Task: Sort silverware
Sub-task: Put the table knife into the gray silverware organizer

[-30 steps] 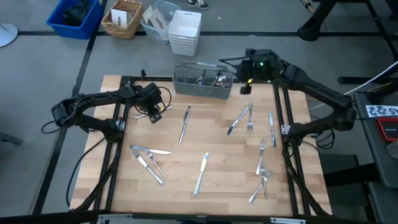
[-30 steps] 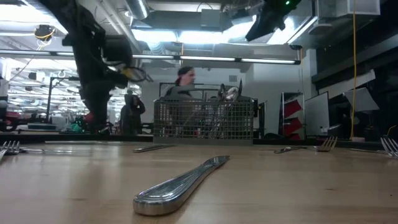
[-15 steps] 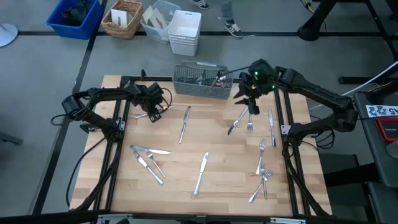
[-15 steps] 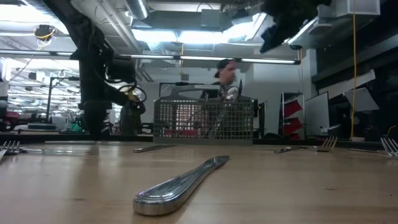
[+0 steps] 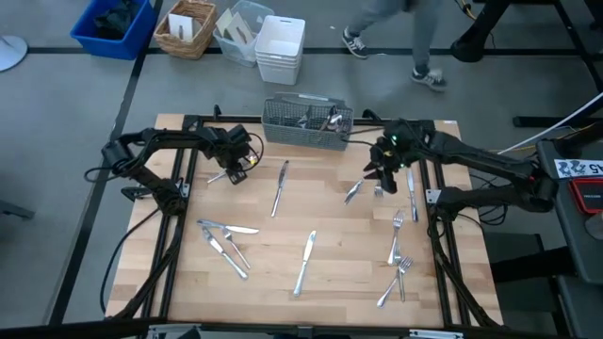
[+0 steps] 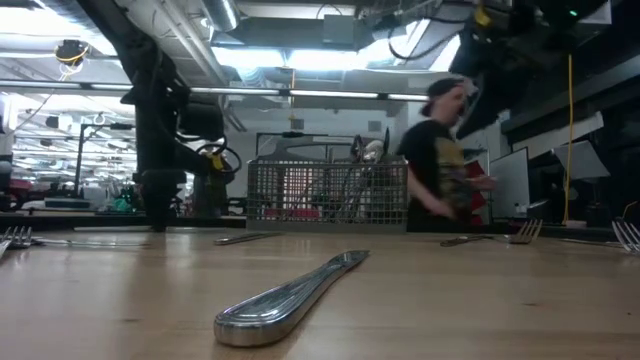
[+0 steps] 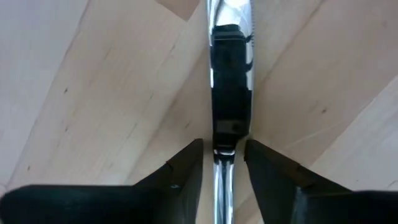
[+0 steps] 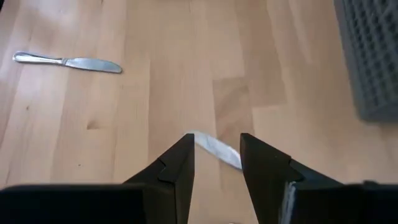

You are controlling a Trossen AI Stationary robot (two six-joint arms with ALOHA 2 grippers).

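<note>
Straddling a shiny silver utensil handle (image 7: 223, 180) at upper left, left gripper (image 7: 224, 163) stands parted, probably ungripped; right gripper (image 8: 215, 163), open, brackets a knife tip (image 8: 217, 150) for pickup.

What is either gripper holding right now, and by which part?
Nothing is clearly held. The left gripper straddles the handle of a utensil flat on the table; the right gripper hangs open over a knife blade.
</note>
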